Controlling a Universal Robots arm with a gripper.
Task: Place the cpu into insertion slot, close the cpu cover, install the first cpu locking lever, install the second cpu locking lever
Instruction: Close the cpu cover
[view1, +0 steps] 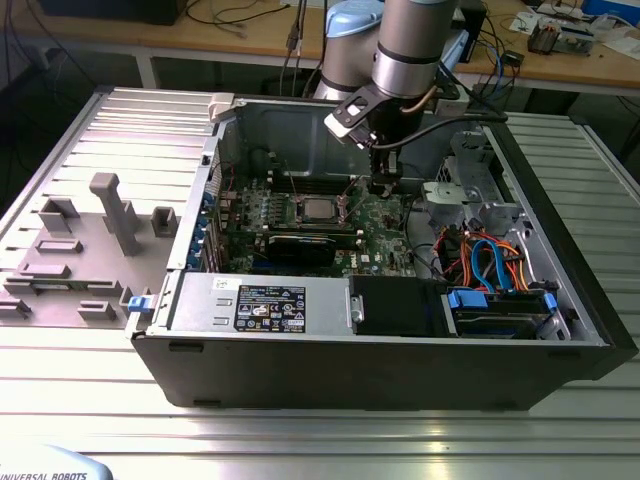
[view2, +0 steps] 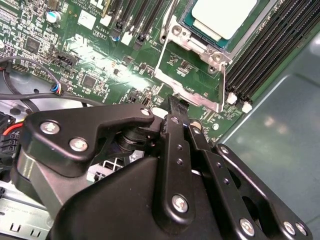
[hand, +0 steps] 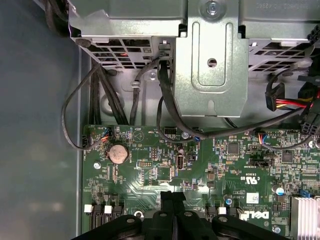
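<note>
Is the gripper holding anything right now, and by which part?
Nothing; the gripper is shut and empty, over the motherboard.

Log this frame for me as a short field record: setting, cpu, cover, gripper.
setting: open computer case on a slatted metal table
cpu: sits in the insertion slot, silver top showing
cpu cover: open, swung clear of the cpu; green board visible through its window
gripper: jaws shut with nothing between them, over the board beside the open cover; contact with the cover's edge unclear
</note>
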